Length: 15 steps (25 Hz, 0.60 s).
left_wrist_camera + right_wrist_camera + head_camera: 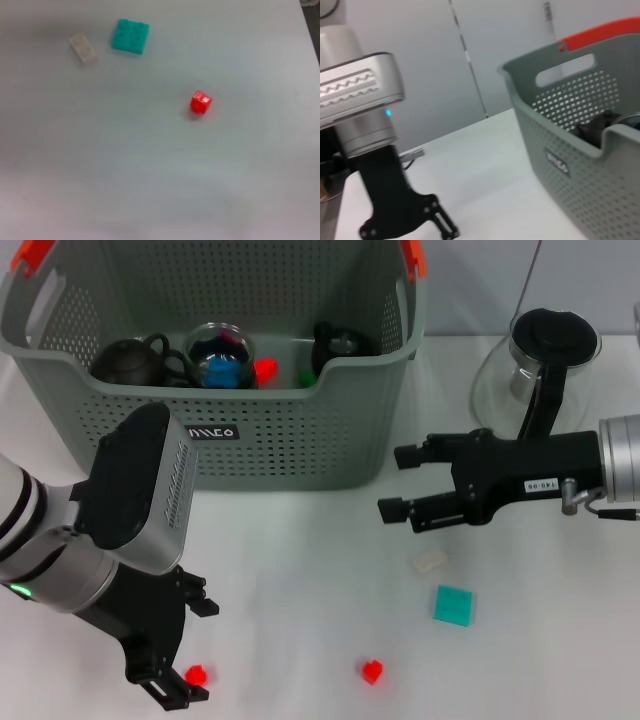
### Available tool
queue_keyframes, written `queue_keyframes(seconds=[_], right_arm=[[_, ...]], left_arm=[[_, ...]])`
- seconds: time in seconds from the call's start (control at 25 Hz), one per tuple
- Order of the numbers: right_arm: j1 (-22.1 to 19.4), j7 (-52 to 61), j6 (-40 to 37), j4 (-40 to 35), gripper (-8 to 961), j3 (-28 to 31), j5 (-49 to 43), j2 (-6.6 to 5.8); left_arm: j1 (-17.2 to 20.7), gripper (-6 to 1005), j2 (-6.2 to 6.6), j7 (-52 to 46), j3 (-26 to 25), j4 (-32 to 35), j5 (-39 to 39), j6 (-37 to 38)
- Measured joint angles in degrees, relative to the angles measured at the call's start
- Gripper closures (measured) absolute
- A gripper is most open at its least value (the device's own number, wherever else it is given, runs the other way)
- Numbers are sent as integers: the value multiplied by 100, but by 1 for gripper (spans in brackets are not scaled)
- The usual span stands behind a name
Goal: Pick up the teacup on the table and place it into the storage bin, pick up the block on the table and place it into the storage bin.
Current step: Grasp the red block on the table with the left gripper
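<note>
hovering low at the table's near edge, left gripper (180,680) brackets a small red block (197,674) — fingers spread either side, not yet closed, apparently set to pinch. second red block (372,671) sits loose nearby, with teal brick (454,604) and pale brick (431,561) beyond. right gripper (400,483) waits parted and empty just beside the storage bin (300,440), clear of the left arm's work. dark teapots lie inside the bin; no teacup is visible on the table.

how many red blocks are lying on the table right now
2. One red block lies at the left pincer, near the table's front edge. The other lies toward the middle, in front of the teal block. Another red piece sits inside the bin.
</note>
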Motion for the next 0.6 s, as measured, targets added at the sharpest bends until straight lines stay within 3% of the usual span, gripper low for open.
queue_keyframes(seconds=[0.36,0.6], right_arm=[[55,47,-22,4,42,-172,-13,3],[62,58,-9,4,42,-145,-14,3]], left_arm=[[1,159,-7,-36,116,-221,89,-137],[37,184,-20,-402,596,-312,404,-506]])
